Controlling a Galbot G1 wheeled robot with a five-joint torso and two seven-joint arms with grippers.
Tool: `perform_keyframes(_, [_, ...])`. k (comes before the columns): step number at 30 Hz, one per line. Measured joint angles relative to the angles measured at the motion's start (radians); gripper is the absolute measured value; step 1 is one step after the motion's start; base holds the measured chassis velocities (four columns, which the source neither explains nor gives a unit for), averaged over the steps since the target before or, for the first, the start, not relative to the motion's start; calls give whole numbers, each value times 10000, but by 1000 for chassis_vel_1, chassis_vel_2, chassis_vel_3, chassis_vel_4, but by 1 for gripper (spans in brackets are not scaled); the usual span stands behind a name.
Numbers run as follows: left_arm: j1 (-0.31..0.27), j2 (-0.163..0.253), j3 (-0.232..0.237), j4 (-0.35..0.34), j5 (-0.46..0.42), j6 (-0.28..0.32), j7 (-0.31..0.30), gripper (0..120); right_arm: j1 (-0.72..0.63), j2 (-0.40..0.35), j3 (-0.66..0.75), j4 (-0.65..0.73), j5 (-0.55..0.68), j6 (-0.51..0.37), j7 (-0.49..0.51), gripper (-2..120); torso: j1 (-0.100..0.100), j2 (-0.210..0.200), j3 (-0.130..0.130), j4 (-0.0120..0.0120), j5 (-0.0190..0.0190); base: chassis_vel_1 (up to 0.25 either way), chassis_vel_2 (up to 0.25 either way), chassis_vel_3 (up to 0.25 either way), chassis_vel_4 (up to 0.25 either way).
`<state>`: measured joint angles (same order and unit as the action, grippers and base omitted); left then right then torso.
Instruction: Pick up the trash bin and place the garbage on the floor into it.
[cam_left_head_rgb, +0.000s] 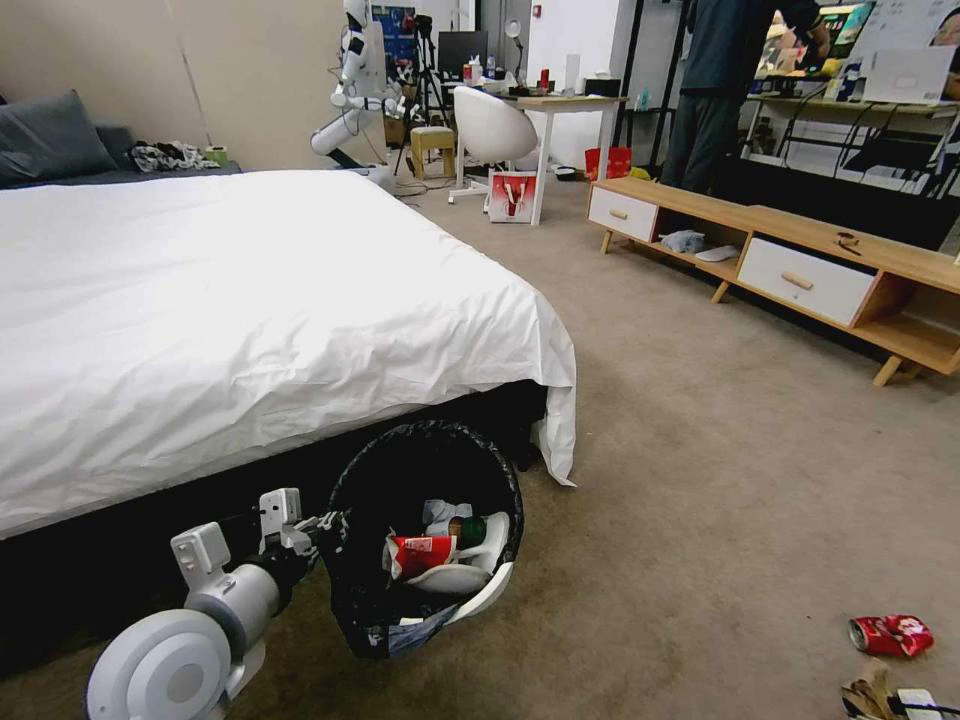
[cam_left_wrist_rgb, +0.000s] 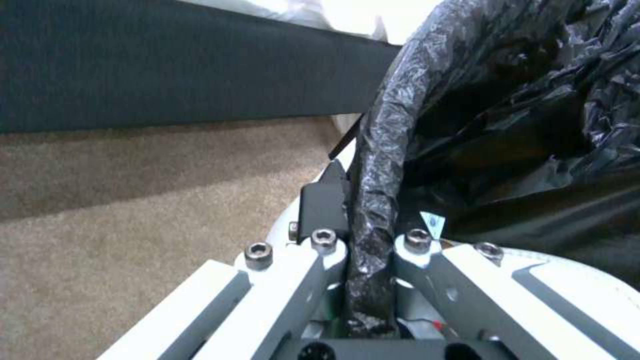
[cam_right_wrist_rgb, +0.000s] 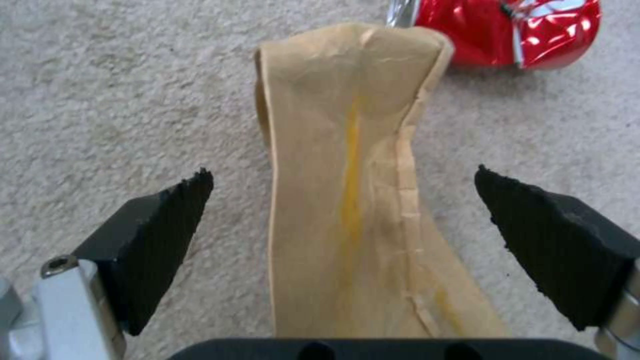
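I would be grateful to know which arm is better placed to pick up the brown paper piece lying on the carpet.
The right. The right gripper is open astride the brown paper piece; the left gripper is clamped on the rim of the black-bagged white trash bin.

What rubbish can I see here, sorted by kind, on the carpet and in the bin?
Crushed red soda can, on the beige carpet: 1
Creased brown paper piece, on the carpet: 1
Red-and-white wrapper, in the black-bagged round bin: 1
Small green bottle, in the bin: 1
Total: 4, leaving out unclear white bits in the bin.
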<state>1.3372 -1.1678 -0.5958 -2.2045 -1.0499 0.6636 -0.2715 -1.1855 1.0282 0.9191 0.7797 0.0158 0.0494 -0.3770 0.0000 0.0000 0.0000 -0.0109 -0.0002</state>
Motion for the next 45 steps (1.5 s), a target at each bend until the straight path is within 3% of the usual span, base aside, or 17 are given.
perform_keyframes(6, [-25,-18,28,26,18,-2,7,2,75,104,-76,-110,-122,-77,159,98,0,0,0,0,2,0,0,0,0])
perform_keyframes(24, [76,6,-22,72,30,-32,105,2,290,64,-22,-403,-34,-181,604,32,0,0,0,0,0,0,0,0,0])
perform_keyframes(26, [78,12,-18,71,31,-32,106,2,270,71,-17,-390,-30,-165,595,20,0,0,0,-1,0,0,0,0,0])
perform_keyframes(30, [94,12,-12,72,36,-33,109,2,247,90,-17,-356,-29,-152,587,13,0,0,0,-1,1,0,0,0,0])
perform_keyframes(31, [120,11,-9,66,41,-34,109,2,230,104,-18,-314,-29,-144,584,4,0,0,0,-1,2,0,0,0,0])
perform_keyframes(38, [153,25,-20,18,48,-35,111,2,22,117,-22,246,17,-19,585,0,0,0,0,-3,5,0,0,0,0])
perform_keyframes(45, [131,20,16,-53,72,-35,105,2,-154,87,76,1800,-23,685,601,0,0,-1,1,2,2,0,0,0,0])
